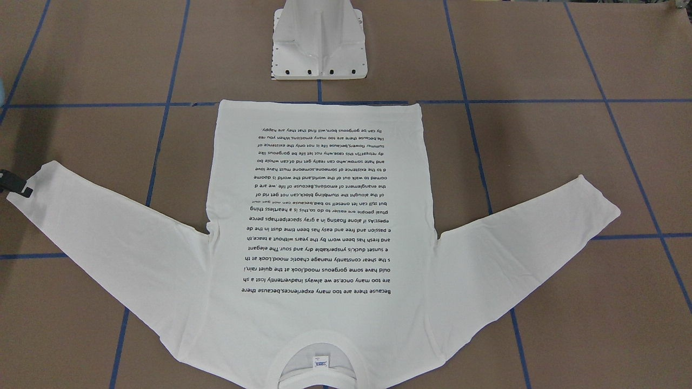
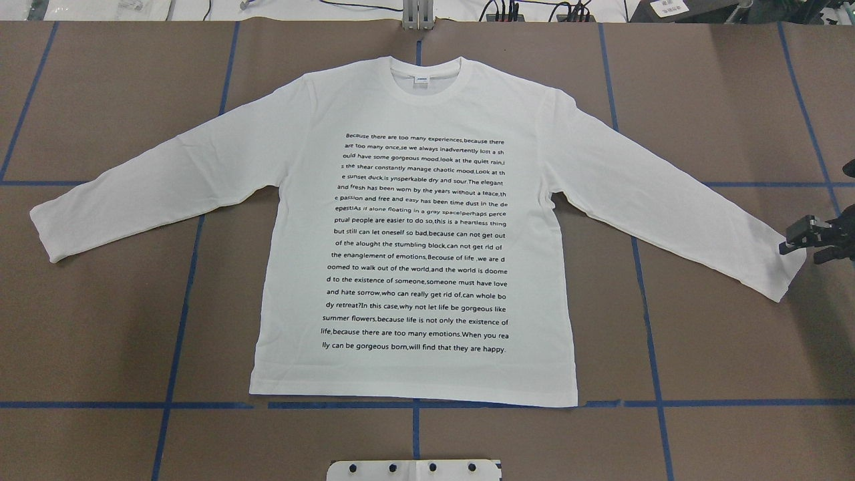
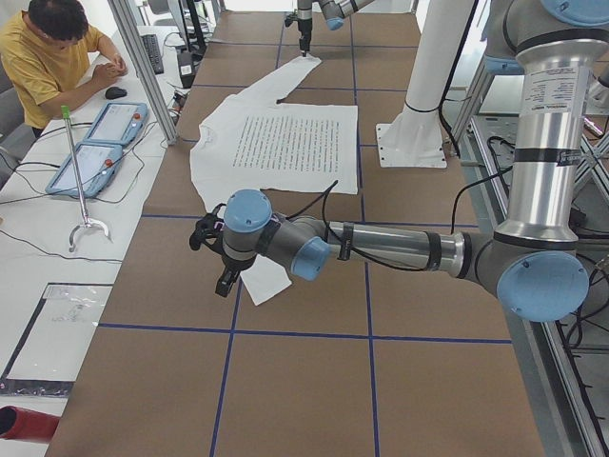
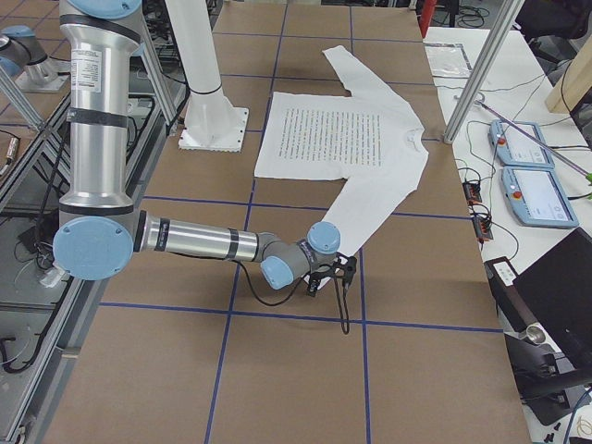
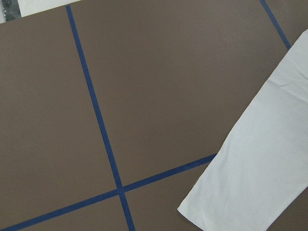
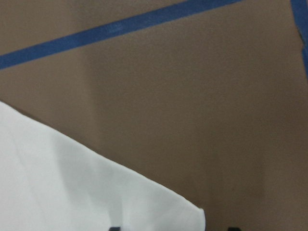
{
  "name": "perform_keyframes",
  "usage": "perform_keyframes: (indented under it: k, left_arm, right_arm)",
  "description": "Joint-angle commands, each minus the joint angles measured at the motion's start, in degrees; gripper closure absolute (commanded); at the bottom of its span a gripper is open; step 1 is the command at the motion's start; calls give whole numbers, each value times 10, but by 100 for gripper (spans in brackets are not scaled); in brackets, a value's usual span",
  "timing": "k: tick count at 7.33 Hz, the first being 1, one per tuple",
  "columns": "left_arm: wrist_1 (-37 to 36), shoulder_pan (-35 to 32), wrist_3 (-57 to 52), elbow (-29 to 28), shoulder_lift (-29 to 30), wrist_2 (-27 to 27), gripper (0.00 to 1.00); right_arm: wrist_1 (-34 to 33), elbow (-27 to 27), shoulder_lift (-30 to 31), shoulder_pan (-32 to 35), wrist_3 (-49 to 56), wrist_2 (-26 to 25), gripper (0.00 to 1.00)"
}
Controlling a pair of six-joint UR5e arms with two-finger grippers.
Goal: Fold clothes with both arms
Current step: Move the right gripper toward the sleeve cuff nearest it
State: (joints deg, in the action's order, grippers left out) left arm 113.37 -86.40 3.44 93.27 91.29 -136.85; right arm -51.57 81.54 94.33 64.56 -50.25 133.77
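Right gripper [image 2: 805, 239]: jaws apart, holding nothing. In its wrist view the two dark fingertips sit on either side of a sleeve cuff's corner. Whether they touch the cloth cannot be told.
Left gripper [image 3: 225, 282]: points down, high above the table. It is open.
Shirt [image 2: 414, 200]: white, long-sleeved, flat on the table with the print up and sleeves spread. One cuff lies at the right gripper, and the body lies between the two sleeves.
Table [image 2: 735, 100]: brown with blue tape lines, under both grippers.
Base [image 1: 319, 48]: white, just beyond the shirt's hem, well apart from either gripper.
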Motion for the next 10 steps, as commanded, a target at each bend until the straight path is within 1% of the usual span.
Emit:
perform_keyframes:
  k: [1,3,5,6,7,8,9,10]
  left_arm:
    - [0,0,0,1,-1,0,1]
    - [0,0,0,1,-1,0,1]
    - [0,0,0,2,-1,0,1]
    - [-1,0,1,2,-1,-1,1]
    - [-2,0,1,1,-1,-7,1]
    - [-2,-1,1,-2,-1,-14,1]
    - [-1,0,1,-4,-1,-14,1]
    - [0,0,1,-4,-1,-13,1]
  right_arm:
    - [1,-8,0,0,0,3,100]
    - [-5,2,-2,0,-1,13,100]
    - [-8,33,1,16,-12,64,100]
    - [-14,68,-5,26,-60,88,100]
    - [-15,104,-12,24,-129,89,100]
    - [-18,119,-53,20,-215,92,100]
    - [-19,119,-109,-3,-299,90,100]
    - [-26,116,-172,-25,-362,87,100]
